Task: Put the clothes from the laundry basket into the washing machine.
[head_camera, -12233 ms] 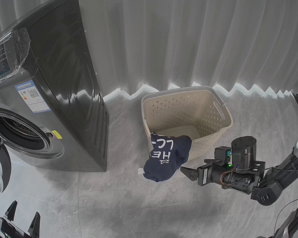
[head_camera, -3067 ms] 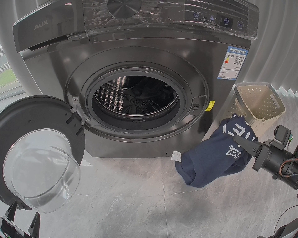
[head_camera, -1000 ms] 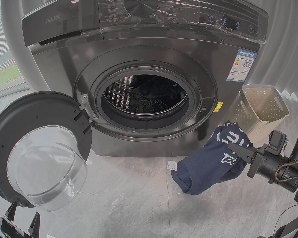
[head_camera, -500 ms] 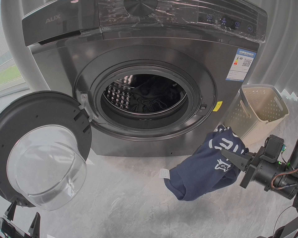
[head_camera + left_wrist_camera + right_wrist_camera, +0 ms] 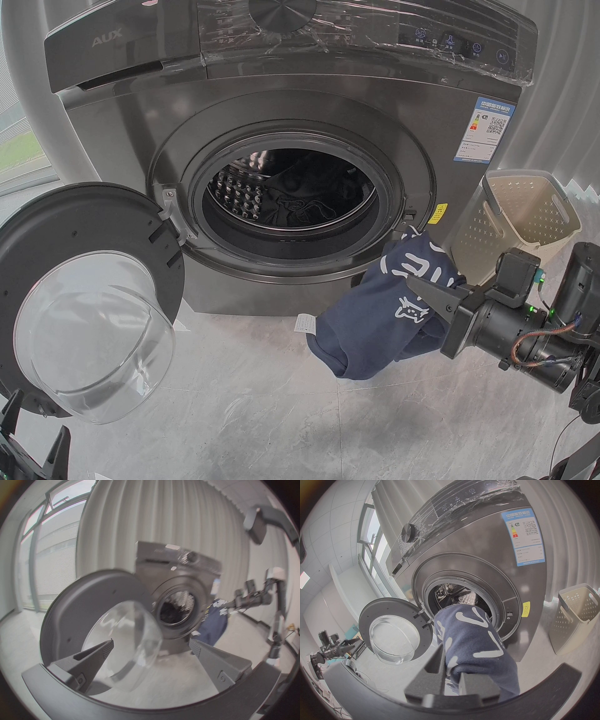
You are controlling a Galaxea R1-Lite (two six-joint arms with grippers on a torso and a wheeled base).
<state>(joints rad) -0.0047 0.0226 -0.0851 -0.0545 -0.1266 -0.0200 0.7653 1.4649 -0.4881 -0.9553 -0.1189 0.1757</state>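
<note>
Navy shirt (image 5: 375, 306), pinched by the right gripper (image 5: 420, 287), should be raised toward ten o'clock over the drum rim (image 5: 294, 265); fingers of the left gripper (image 5: 150, 641) are spread wide.

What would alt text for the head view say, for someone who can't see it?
The right gripper holds a navy shirt by the lower right rim of the open washing machine. Inside it lie dark clothes; the door hangs open at left, and a beige basket stands at right.
</note>
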